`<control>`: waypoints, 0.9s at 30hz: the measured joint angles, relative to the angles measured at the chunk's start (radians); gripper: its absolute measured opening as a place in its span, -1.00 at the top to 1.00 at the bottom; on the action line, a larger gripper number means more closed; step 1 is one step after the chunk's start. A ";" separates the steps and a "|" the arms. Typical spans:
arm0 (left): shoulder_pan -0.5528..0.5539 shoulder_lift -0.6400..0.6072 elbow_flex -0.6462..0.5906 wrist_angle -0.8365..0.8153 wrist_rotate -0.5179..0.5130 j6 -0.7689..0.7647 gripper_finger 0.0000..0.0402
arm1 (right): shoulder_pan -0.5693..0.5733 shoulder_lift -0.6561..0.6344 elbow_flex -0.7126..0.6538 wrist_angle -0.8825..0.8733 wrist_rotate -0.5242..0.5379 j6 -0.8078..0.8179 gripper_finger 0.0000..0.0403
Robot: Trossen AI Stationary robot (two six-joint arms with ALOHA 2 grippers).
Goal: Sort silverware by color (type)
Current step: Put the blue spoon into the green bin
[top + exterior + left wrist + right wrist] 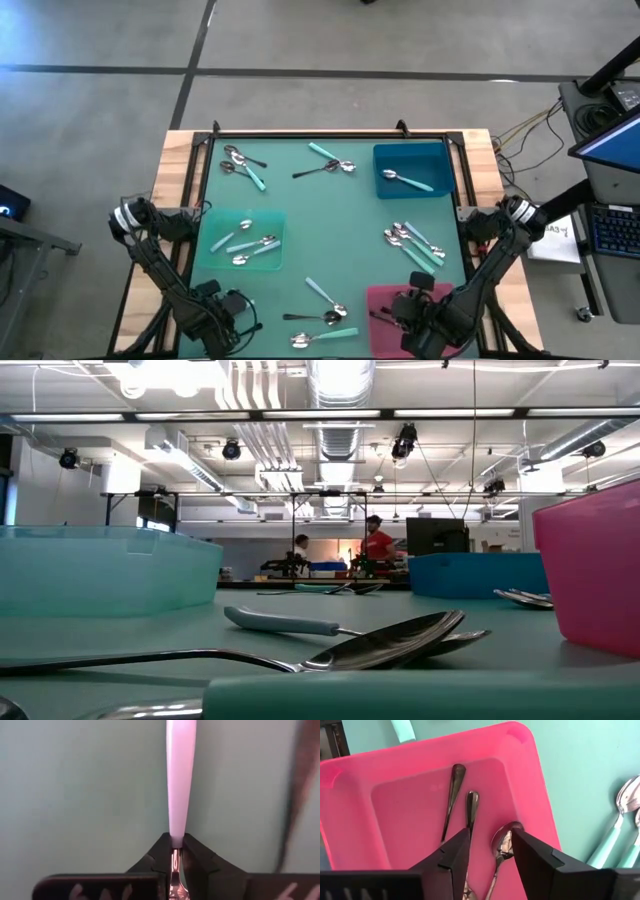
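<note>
The silverware lies in groups on the green mat: at the far left (243, 165), far middle (330, 163), right (413, 243) and near middle (325, 310). More spoons lie in the teal tray (215, 262), and one in the blue tray (440, 160). Three all-metal spoons (470, 807) lie in the pink tray (380, 805). My left gripper (228, 308) at the near left is shut on a pale-handled spoon (179, 780). My right gripper (490, 845) hangs open over the pink tray, one spoon bowl (502, 842) below the gap between its fingers. My left gripper pinches the spoon between its two fingers at the neck (176, 841), where the pale handle ends and the metal begins. The fingers come from above, pointing down, and lie across the spoon. The handle runs out flat over the mat; I cannot tell whether it rests on it.
The table has a raised dark frame along its edges (330, 132). In the low view, spoons (380, 645) lie close in front, with the teal tray (100, 570) on the left and the pink tray (595, 580) on the right. Bare mat lies at the table's middle (330, 225).
</note>
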 joint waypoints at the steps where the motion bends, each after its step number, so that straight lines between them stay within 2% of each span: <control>1: 0.002 -0.007 -0.002 -0.023 -0.007 -0.003 0.96 | -0.004 0.000 0.000 0.000 0.000 -0.013 0.33; 4: 0.009 -0.046 -0.005 -0.066 -0.028 -0.038 0.96 | -0.027 -0.004 0.000 0.000 0.000 -0.023 0.33; 8: 0.023 -0.121 0.023 -0.160 -0.119 -0.068 0.96 | -0.061 -0.012 0.001 -0.003 0.001 -0.047 0.32; 13: 0.051 -0.222 0.114 -0.286 -0.342 -0.070 0.96 | -0.100 -0.014 0.001 -0.004 0.002 -0.116 0.32; 19: 0.093 -0.311 0.238 -0.578 -0.556 -0.038 0.97 | -0.154 -0.014 0.001 -0.006 0.012 -0.238 0.34; 23: 0.157 -0.363 0.220 -0.693 -0.572 -0.017 0.97 | -0.196 -0.014 0.001 -0.007 0.087 -0.287 0.32; 27: 0.244 -0.423 0.084 -0.635 -0.517 0.075 0.97 | -0.239 -0.014 0.001 -0.008 0.124 -0.317 0.32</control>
